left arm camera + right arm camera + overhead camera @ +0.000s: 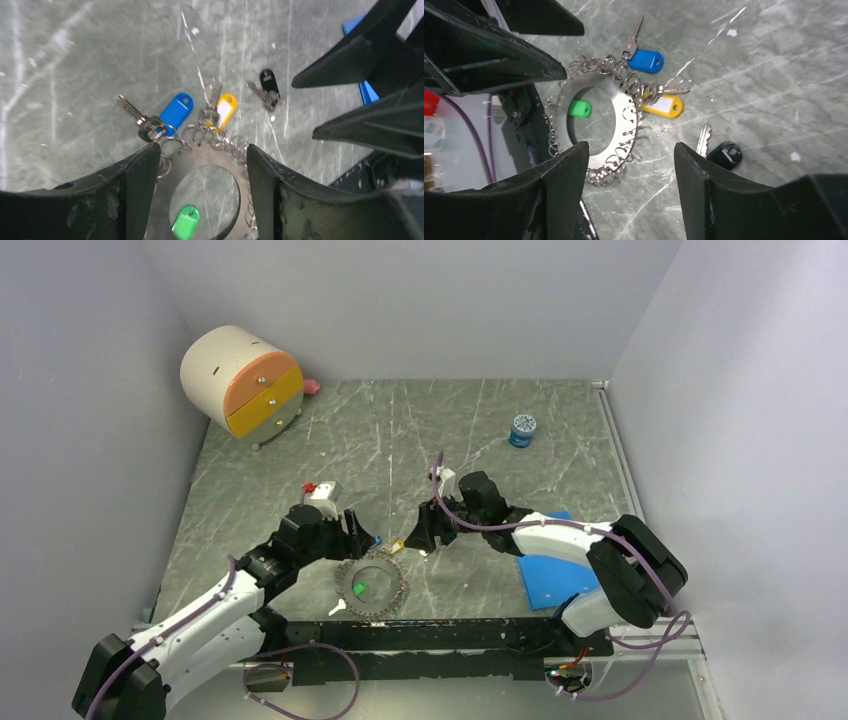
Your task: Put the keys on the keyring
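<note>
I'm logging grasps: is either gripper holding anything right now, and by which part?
Nothing is held: left gripper and right gripper both stand open; the keyring lies flat on the table.

1 blue-headed key [175, 112], 1 yellow-headed key [226, 109], 1 black-headed key [269, 82] and 1 green-headed key [185, 221] are showing in the wrist views, making 4 in all. 1 keyring [626, 115] is lying among them, its rim carrying small loops too many and too tangled for counting. In the top view 1 pale bit [338, 608] is lying by the hoop's near edge, too small to tell whether it is a 5th key. 1 blue jar [522, 430], 1 round cabinet [242, 380] with 3 drawers, 1 pink object [311, 386] and 1 blue sheet [550, 575] are sitting around them.
</note>
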Tool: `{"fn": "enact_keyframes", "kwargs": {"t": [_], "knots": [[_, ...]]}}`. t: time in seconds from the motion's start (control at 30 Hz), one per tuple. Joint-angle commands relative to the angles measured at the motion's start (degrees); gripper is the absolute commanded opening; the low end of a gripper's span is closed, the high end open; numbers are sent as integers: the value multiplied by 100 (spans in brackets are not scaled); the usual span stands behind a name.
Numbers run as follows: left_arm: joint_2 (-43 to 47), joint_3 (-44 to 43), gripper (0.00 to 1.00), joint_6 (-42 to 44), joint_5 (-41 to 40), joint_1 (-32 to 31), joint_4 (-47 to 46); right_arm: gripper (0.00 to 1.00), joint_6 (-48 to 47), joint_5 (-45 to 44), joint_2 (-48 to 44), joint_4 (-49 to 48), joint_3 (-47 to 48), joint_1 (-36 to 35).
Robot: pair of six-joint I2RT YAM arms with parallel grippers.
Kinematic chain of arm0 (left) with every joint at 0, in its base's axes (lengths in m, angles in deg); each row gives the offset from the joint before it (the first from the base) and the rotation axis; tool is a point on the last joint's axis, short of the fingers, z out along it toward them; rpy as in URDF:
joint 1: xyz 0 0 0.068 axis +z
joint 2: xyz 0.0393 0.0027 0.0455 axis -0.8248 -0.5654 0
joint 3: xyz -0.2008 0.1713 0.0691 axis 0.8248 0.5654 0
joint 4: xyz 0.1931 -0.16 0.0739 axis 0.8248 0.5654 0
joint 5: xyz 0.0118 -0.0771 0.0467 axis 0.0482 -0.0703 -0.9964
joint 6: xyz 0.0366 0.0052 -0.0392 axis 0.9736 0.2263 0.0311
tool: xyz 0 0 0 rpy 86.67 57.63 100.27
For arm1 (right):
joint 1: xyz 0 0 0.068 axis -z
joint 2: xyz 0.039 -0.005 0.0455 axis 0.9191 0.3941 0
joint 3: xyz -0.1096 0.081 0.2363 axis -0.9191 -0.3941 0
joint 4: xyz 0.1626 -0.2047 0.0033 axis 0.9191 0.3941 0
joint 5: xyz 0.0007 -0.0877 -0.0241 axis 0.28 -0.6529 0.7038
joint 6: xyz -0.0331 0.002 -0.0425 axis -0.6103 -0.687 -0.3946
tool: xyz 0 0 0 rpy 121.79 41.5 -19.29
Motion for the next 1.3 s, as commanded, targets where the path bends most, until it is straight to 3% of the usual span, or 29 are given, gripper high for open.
{"fn": "enact_keyframes", "kwargs": {"t": [0.0, 0.17, 0.47, 0.7, 0.87, 1.03, 1.27], "knots": [[-261, -173, 66, -336, 1072, -4, -19, 64, 517, 406, 128, -221, 127, -38], [-622, 31, 58, -500, 1841, -77, -765, 64, -169, 734, 179, 93, 93, -194], [-605, 198, 56, -378, 1789, -101, -916, 56, -712, 323, 245, 850, 334, -662], [-616, -76, 56, -199, 1366, -100, -151, 55, -151, -38, 463, 1202, 778, -689], [-357, -225, 58, -373, 312, -102, 496, 59, 483, -291, 398, 1288, 869, -693], [-325, -494, 66, -569, -496, -90, 1010, 58, 817, -431, 542, 1490, 1001, -768], [-917, -934, 68, -525, -151, 207, 1006, 53, 969, -511, 745, 1636, 1149, -838]]}}
